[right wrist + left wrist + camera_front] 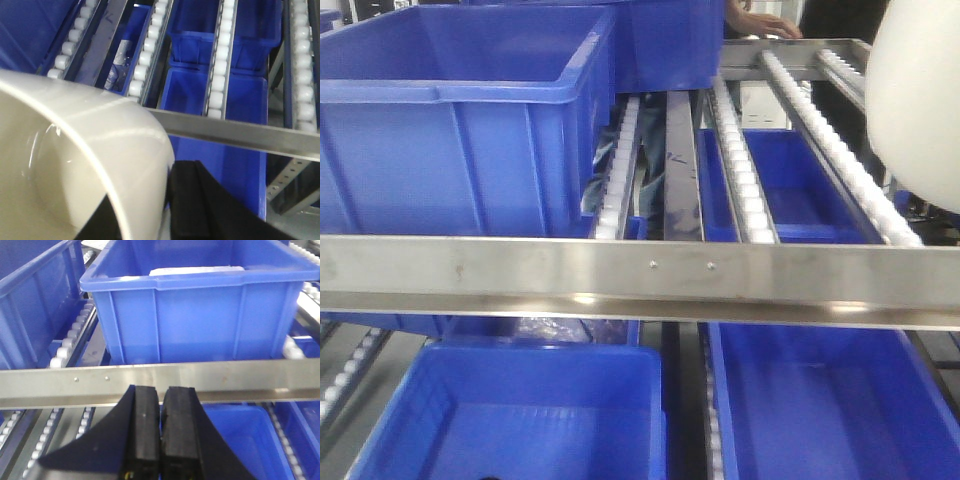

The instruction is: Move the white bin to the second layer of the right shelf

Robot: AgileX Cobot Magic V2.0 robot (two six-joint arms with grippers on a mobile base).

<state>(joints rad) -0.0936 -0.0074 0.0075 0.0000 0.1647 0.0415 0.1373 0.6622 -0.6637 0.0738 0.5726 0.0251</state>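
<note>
In front of me stands a stainless-steel rack. Its second layer [790,130] is a run of long rails set with small white rollers [745,190], closed at the front by a flat steel lip [620,265] with two screws near its middle. On the left part of this level sits a big blue crate [450,120], with another blue crate [670,40] behind it. Through the open rails I see more blue crates [790,180] on a lower level, and two more [520,420] below the lip. At the far end of the rack a person's hand [765,22] rests near the frame.

My left claw [161,430] hangs just before the steel lip, its two black fingers [145,430] pressed together with only a thin seam between them, gripping nothing. Straight ahead of it on the rollers stands a blue crate [200,315] with something pale lying inside.

My right claw [165,210] is clamped on the rim of the white bin [75,165]: one dark finger [200,205] lies against the outer wall, another dark part shows inside the tub. The bin is held up in the air at the right edge of the rack, its glossy cream wall [920,100] tilted and above the rightmost roller rail. From my right wrist, the bin sits over the front lip [235,132], with the roller rails [220,60] and blue crates [225,30] beyond. I cannot tell whether it touches the rollers.
</note>
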